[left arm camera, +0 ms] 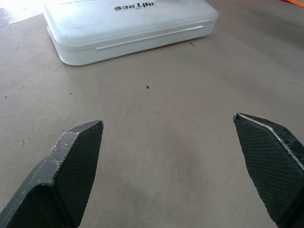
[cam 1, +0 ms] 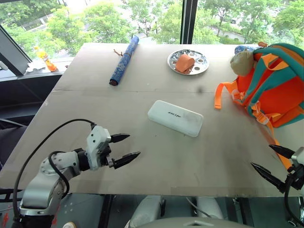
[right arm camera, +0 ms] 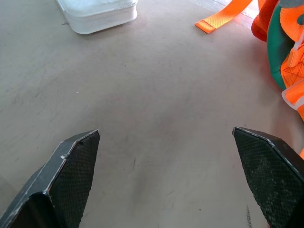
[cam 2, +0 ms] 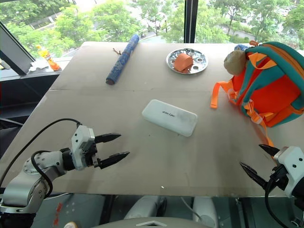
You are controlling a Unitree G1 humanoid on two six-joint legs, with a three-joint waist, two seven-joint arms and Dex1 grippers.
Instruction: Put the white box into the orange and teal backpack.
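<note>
The white box (cam 1: 175, 118) lies flat in the middle of the table, dark lettering on its lid; the left wrist view has the white box (left arm camera: 128, 27) just ahead of the fingers. At the table's right edge rests the orange and teal backpack (cam 1: 278, 83), a beige plush toy (cam 1: 242, 62) on its top and orange straps (cam 1: 223, 92) trailing toward the box. My left gripper (cam 1: 124, 148) hovers open over the table's near left, pointing at the box. My right gripper (cam 1: 271, 163) is open at the near right corner, below the backpack. Both hold nothing.
A round metal plate (cam 1: 188, 61) with an orange item sits at the back centre. A blue patterned roll (cam 1: 124, 60) lies at the back left. Beyond the table's far edge are windows; a small bottle of orange drink (cam 1: 46, 61) stands on the sill at left.
</note>
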